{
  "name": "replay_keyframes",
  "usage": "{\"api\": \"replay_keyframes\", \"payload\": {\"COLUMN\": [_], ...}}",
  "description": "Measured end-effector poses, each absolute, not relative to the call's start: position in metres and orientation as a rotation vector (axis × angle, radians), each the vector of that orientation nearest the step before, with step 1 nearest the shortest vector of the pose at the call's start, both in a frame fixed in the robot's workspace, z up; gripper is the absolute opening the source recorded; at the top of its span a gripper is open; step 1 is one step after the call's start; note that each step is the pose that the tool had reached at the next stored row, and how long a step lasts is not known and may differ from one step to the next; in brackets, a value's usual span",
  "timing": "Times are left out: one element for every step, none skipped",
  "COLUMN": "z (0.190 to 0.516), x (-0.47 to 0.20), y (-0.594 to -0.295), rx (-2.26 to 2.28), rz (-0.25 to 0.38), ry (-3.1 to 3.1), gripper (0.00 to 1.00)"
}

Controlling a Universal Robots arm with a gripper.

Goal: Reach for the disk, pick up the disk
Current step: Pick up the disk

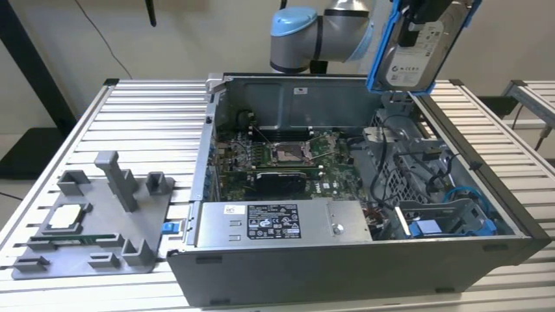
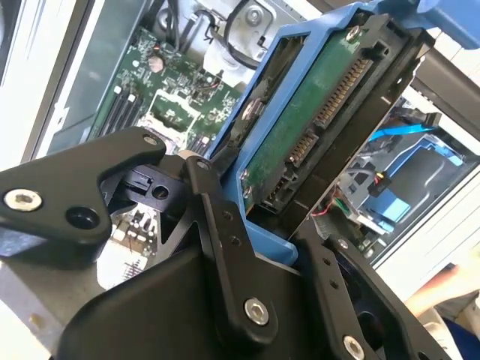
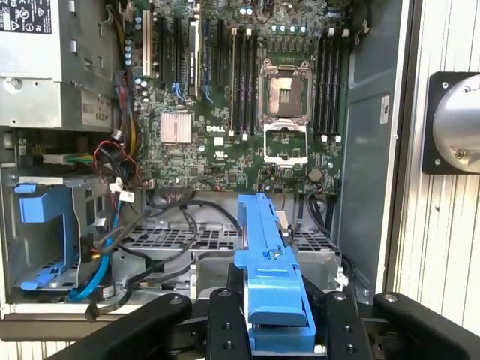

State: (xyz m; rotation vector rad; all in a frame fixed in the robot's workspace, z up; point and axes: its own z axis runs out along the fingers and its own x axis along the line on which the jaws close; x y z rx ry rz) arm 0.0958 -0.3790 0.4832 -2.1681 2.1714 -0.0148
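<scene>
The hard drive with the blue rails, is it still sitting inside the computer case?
No, the hard drive hangs above the open computer case.

Gripper (image 3: pixel 274 322) clamps blue-railed disk (image 3: pixel 266 262) edge-on above open computer case (image 3: pixel 367 150).

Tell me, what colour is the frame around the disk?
Blue. The disk has blue rails along its edges, clearest in the exterior view.

Your arm (image 1: pixel 321 32) is raised high, and its gripper (image 3: pixel 274 330) is clamped on the disk (image 1: pixel 420 45).
</scene>
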Motion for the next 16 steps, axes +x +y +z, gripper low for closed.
{"api": "replay_keyframes", "payload": {"z": [0.483, 0.483, 0.483, 0.483, 0.483, 0.483, 0.483, 0.483, 0.483, 0.483, 0.483, 0.483, 0.483, 0.483, 0.483, 0.483], "x": [0.096, 0.096, 0.096, 0.096, 0.096, 0.096, 0.096, 0.096, 0.096, 0.096, 0.096, 0.096, 0.096, 0.096, 0.096, 0.096], "y": [-0.379, -0.38, -0.38, -0.382, -0.384, -0.387, -0.39, -0.399, -0.403, -0.407, -0.411, -0.415, -0.42, -0.424, -0.429, -0.434], "rx": [-2.168, -2.168, -2.168, -2.168, -2.168, -2.168, -2.168, -2.168, -2.168, -2.168, -2.168, -2.168, -2.168, -2.168, -2.168, -2.168], "rz": [-0.015, -0.015, -0.015, -0.015, -0.015, -0.015, -0.015, -0.015, -0.015, -0.015, -0.015, -0.015, -0.015, -0.015, -0.015, -0.015], "ry": [2.171, 2.172, 2.171, 2.171, 2.171, 2.171, 2.171, 2.171, 2.171, 2.171, 2.171, 2.171, 2.171, 2.171, 2.171, 2.171], "gripper": [0.0, 0.0, 0.0, 0.0, 0.0, 0.0, 0.0, 0.0, 0.0, 0.0, 0.0, 0.0, 0.0, 0.0, 0.0, 0.0]}}
